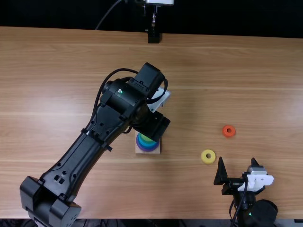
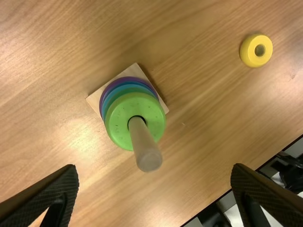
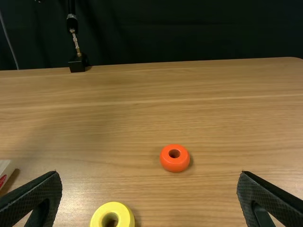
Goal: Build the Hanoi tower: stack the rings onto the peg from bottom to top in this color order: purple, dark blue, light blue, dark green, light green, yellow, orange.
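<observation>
Purple ring (image 1: pixel 147 150), blue rings (image 2: pixel 128 87) and light green ring (image 2: pixel 117 121) on the peg (image 2: pixel 143 144), just below frame centre | dark green: we can't make it out | yellow ring (image 1: pixel 203 157), orange ring (image 1: pixel 224 131) loose on desk (image 1: pixel 71 71), right of frame; we judge these two remain | left tool (image 2: pixel 154 167), right tool (image 3: pixel 149 173): both released, empty

You have a light brown wooden table (image 1: pixel 227 85), dark drapery (image 3: pixel 189 30) beyond its far edge, pale glare (image 2: pixel 84 142) on its surface.
</observation>
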Motion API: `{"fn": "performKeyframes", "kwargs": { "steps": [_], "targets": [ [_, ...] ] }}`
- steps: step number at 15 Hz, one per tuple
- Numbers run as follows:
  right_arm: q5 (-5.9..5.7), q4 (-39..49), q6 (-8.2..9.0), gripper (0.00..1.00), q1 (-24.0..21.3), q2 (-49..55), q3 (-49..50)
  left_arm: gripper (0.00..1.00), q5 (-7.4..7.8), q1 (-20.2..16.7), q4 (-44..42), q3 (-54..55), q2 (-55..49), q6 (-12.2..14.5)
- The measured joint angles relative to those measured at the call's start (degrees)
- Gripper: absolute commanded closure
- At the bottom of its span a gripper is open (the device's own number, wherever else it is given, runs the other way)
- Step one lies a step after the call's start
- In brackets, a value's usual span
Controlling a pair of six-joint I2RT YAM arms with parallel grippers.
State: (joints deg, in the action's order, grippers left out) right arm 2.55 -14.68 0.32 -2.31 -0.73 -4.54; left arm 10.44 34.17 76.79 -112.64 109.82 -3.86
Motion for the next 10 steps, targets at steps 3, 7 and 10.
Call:
{"fn": "performKeyframes", "kwargs": {
  "steps": [3,7,10],
  "targets": [
    [0.02,0.04,-0.04,0.0,0.0,0.0,0.0,0.0,0.04,-0.46,-2.1,0.0,0.0,0.07],
    [0.02,0.04,-0.04,0.0,0.0,0.0,0.0,0.0,0.09,-8.37,-15.63,4.2,-5.68,-0.02],
    [0.02,0.04,-0.02,0.0,0.0,0.0,0.0,0.0,-1.09,-14.29,-23.32,15.23,-15.85,-0.02]
  ]
}}
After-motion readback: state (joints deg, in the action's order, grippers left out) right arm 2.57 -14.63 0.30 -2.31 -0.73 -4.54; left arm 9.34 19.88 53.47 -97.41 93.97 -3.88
